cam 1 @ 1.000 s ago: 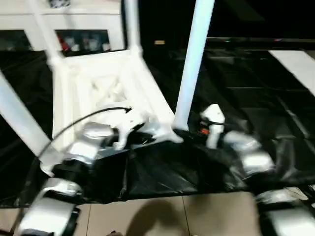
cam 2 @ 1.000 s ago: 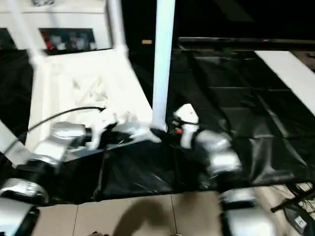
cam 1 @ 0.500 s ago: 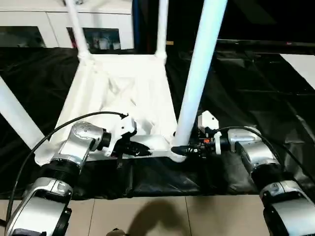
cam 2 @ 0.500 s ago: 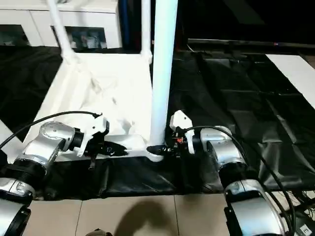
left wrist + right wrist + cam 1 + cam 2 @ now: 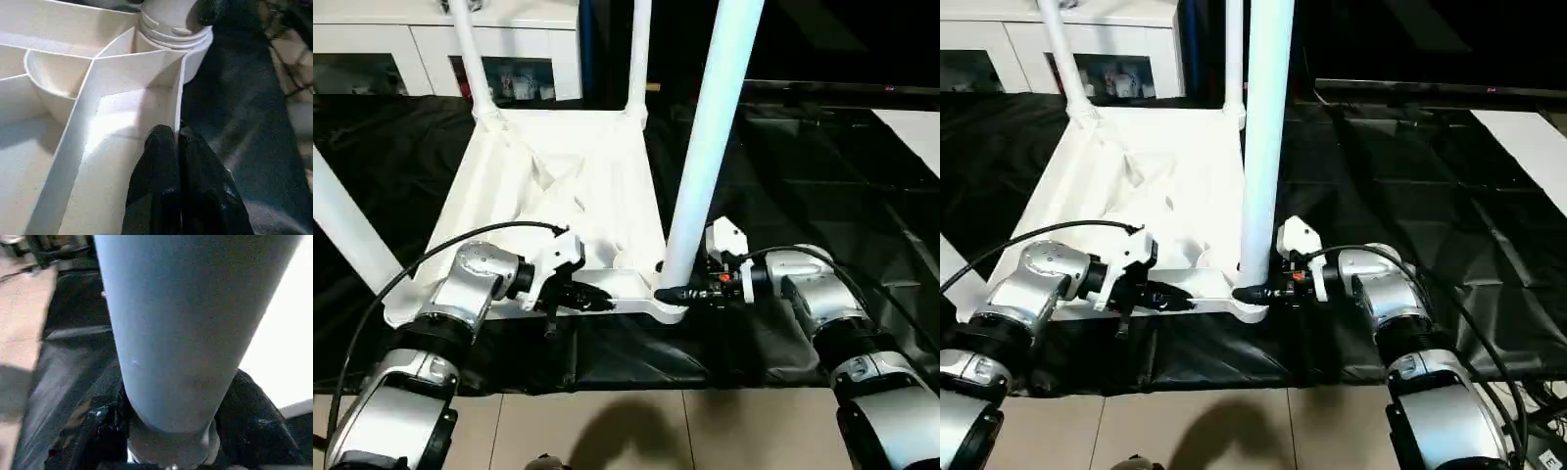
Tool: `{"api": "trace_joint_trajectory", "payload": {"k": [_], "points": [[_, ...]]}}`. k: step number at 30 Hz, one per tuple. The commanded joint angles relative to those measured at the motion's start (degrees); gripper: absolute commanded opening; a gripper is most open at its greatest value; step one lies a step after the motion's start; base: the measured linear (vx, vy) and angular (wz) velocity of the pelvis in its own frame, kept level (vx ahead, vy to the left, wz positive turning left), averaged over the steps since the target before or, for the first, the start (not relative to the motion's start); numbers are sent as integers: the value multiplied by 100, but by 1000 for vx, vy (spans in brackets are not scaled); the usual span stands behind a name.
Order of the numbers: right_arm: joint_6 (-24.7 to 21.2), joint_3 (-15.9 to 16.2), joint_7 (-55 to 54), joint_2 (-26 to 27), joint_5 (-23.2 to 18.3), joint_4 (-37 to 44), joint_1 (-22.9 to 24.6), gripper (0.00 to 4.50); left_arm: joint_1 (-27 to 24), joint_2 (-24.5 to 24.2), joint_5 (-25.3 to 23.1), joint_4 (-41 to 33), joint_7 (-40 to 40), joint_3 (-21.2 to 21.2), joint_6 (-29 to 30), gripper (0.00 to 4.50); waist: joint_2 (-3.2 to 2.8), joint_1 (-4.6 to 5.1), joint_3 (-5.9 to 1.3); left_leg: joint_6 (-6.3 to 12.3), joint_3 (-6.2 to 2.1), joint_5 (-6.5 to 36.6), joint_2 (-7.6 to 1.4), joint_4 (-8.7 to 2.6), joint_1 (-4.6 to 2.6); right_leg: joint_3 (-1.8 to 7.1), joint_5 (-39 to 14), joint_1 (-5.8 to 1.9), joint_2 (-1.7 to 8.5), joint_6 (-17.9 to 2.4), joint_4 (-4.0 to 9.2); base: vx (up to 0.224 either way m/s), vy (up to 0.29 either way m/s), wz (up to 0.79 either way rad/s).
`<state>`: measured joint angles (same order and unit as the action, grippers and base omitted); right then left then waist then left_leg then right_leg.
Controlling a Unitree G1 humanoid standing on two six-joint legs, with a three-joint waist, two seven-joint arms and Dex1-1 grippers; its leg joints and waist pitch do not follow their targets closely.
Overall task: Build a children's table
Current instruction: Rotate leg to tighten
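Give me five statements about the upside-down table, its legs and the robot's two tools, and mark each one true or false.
1. The tabletop lies with its ribbed underside up. True.
2. The left tool is open wide above the tabletop. False: it is shut on the tabletop's near rim.
3. The right tool has a finger on each side of the near right leg, at its base. True.
4. The near right leg lies flat on the black sheet. False: it stands upright in its corner socket.
5. A white cabinet with glass doors stands beyond the table. True.
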<state>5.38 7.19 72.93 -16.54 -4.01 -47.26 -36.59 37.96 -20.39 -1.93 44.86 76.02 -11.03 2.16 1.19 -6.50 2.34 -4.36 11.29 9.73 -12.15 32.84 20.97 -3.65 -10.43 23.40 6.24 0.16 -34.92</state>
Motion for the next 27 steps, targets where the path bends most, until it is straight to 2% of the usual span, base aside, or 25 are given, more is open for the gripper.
{"api": "trace_joint_trajectory", "payload": {"k": [1, 2, 3, 4, 5, 7, 9, 11, 13, 15, 16, 17, 18, 20, 22, 23, 25, 26, 27], "points": [[-272, 71, -752, 247, 147, -2, 392, 202, 219, 240, 61, 79, -1044, 285, 230, 0, 18, 15, -293, 186, -16, 1483, -137, -396, -94, 203, -1173, -246, 194, -1388, 399, 0, 0, 0], [-318, 24, -1052, 354, 159, 41, 484, 202, 218, 333, 26, 53, -1271, 297, 331, 0, 30, 33, -284, 136, -28, 1585, -128, -406, -84, 203, -1386, -253, 201, -1319, 414, 0, 0, 0], [-346, -7, -1252, 430, 164, 71, 546, 199, 217, 402, 6, 33, -1431, 308, 404, 0, 58, 51, -271, 46, -46, 1776, -114, -426, -88, 203, -1866, -249, 211, -1153, 461, 0, 0, 0], [-370, -33, -1369, 487, 157, 76, 569, 199, 214, 449, 7, 18, -1493, 312, 439, 0, 59, 70, -250, 3, -61, 2010, -101, -436, -111, 203, -2383, -221, 227, -986, 525, 0, 0, 0], [-486, -171, -2003, 801, 121, 61, 645, 199, 194, 693, 4, -78, -1827, 334, 619, 0, 32, 86, -244, -29, -84, 2097, -98, -443, -113, 200, -2550, -219, 226, -927, 533, 0, 0, 0], [-602, -331, -2740, 1165, 81, -29, 651, 198, 177, 946, -24, -193, -2182, 336, 776, 0, 31, 165, -225, -118, -125, 2408, -76, -467, -148, 190, -3092, -172, 225, -716, 609, 0, 0, 0], [-634, -402, -3095, 1332, 71, -104, 622, 198, 178, 1054, -49, -237, -2349, 328, 837, 0, 38, 214, -237, -121, -149, 2481, -67, -475, -136, 183, -3264, -174, 223, -602, 638, 0, 0, 0], [-694, -473, -3645, 1691, 45, -184, 572, 197, 199, 1294, -76, -305, -2760, 354, 937, 0, 3, 252, -245, -113, -145, 2500, -73, -489, -146, 192, -3149, -145, 210, -584, 657, 0, 0, 0], [-753, -541, -4239, 2014, 68, -255, 487, 197, 193, 1456, -161, -392, -3079, 290, 998, 0, -2, 284, -251, -109, -148, 2494, -66, -504, -129, 178, -2971, -163, 190, -622, 653, 0, 0, 0], [-807, -614, -4515, 2189, 38, -338, 386, 197, 173, 1509, -232, -443, -3164, 222, 1026, 0, -25, 318, -261, -101, -152, 2481, -61, -515, -117, 166, -2806, -179, 183, -669, 648, 0, 0, 0], [-767, -707, -4711, 2423, -24, -420, 255, 197, 129, 1549, -345, -537, -3203, 118, 1060, 0, -26, 339, -261, -102, -148, 2509, -65, -517, -112, 174, -2714, -166, 186, -698, 648, 0, 0, 0], [-708, -691, -4706, 2443, 4, -415, 239, 197, 112, 1548, -355, -565, -3194, 111, 1082, 0, -29, 345, -259, -106, -145, 2545, -67, -515, -121, 177, -2701, -153, 185, -714, 652, 0, 0, 0], [-646, -673, -4686, 2442, 30, -404, 234, 253, 97, 1538, -361, -589, -3172, 104, 1088, 0, -28, 358, -261, -99, -144, 2571, -59, -515, -113, 173, -2649, -162, 176, -724, 642, 0, 0, 0], [-395, -606, -4475, 2307, 66, -306, 262, 267, 11, 1416, -328, -710, -2969, 64, 1102, 0, -8, 355, -267, -64, -132, 2552, -65, -512, -111, 181, -2529, -165, 177, -736, 641, 0, 0, 0], [-350, -635, -4281, 2177, 19, -256, 284, 270, -10, 1330, -311, -709, -2881, 73, 1044, 0, 20, 364, -285, 15, -121, 2346, -65, -508, -68, 191, -2176, -205, 170, -813, 597, 0, 0, 0], [-350, -635, -4281, 2177, 19, -256, 284, 300, -10, 1330, -311, -709, -2881, 73, 1044, 0, 11, 364, -283, 36, -112, 2305, -69, -505, -75, 198, -2094, -198, 171, -845, 592, 0, 0, 0], [-275, -655, -3956, 1978, -24, -191, 306, 314, -36, 1205, -287, -700, -2711, 73, 954, 0, 14, 364, -294, 98, -84, 2149, -71, -485, -82, 212, -1813, -204, 166, -963, 568, 0, 0, 0], [-213, -638, -3642, 1771, -17, -152, 301, 321, -56, 1080, -253, -686, -2479, 58, 819, 0, 36, 363, -297, 154, -72, 2034, -66, -478, -67, 211, -1669, -226, 164, -1018, 554, 0, 0, 0], [-178, -632, -3495, 1670, -5, -144, 292, 333, -72, 1017, -240, -691, -2366, 52, 756, 0, 31, 349, -311, 221, -69, 1922, -66, -462, -52, 210, -1564, -251, 168, -1053, 533, 0, 0, 0]]}}
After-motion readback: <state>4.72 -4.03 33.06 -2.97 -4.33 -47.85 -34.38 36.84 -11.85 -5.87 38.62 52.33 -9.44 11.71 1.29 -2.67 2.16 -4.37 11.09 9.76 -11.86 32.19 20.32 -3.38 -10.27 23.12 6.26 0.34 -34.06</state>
